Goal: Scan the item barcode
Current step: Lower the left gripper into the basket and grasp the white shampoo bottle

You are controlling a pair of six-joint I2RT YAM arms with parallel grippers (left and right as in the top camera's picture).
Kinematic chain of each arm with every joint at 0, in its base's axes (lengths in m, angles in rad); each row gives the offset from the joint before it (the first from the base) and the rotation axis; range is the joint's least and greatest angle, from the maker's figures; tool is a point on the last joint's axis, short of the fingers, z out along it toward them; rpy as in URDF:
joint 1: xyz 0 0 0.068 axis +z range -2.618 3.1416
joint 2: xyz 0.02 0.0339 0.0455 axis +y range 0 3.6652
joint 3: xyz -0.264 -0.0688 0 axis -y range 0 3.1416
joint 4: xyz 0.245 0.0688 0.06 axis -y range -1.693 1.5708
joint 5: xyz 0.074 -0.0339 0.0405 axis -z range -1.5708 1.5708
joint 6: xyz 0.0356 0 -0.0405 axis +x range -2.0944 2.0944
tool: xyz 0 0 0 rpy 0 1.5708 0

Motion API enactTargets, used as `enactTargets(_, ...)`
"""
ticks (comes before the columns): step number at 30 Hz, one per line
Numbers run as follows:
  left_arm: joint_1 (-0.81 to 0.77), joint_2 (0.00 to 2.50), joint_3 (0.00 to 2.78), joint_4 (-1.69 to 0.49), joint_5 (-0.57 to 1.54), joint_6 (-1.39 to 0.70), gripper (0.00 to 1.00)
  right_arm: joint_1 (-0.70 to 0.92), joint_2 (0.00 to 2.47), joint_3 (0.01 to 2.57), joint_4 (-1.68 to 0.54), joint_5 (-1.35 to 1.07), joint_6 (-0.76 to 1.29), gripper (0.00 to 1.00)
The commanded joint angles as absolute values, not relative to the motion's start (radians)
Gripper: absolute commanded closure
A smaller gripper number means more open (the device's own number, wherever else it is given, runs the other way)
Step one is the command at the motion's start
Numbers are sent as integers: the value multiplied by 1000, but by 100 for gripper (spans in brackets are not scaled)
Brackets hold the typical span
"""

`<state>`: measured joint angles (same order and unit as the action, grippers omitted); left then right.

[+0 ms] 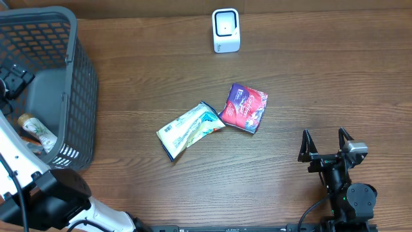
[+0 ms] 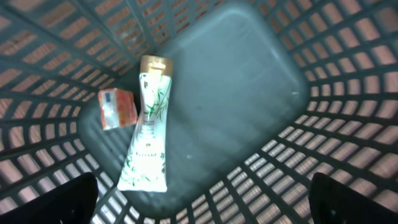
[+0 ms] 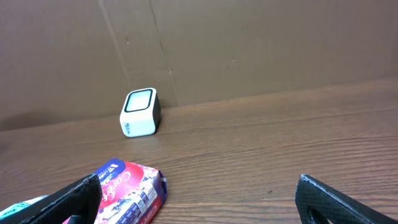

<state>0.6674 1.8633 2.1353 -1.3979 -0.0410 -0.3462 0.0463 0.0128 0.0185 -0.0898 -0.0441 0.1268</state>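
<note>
Both the left gripper (image 2: 208, 202) and right gripper (image 1: 325, 145) stand released, holding nothing. A tube (image 2: 147, 124) and orange box (image 2: 117, 108) lie in the basket (image 1: 71, 38) beneath the left gripper; a purple packet (image 1: 244, 107) and white packet (image 1: 190, 129) lie well apart from the scanner (image 1: 226, 29). Pick-up and scan appear outstanding.

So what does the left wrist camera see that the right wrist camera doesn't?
Left wrist only: the grey basket from inside, holding a white tube and an orange box. Right wrist only: the white scanner and a purple packet on the wooden table. Both: no shared object; the left gripper and right gripper each stand open at the bottom corners.
</note>
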Motion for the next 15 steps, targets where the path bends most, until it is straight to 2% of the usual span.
enactTargets(1, 652, 1901, 2057, -1362, -63, -368, 0, 44, 3, 8, -83, -35, 123, 0)
enactTargets(5, 649, 1911, 1972, -1296, -88, -378, 3, 44, 3, 8, -82, -35, 123, 0)
enactTargets(8, 643, 1912, 1915, -1276, -184, -422, 7, 44, 3, 8, -83, -35, 123, 0)
enactTargets(15, 622, 1914, 1775, -1216, -319, -460, 4, 44, 3, 8, -83, -35, 123, 0)
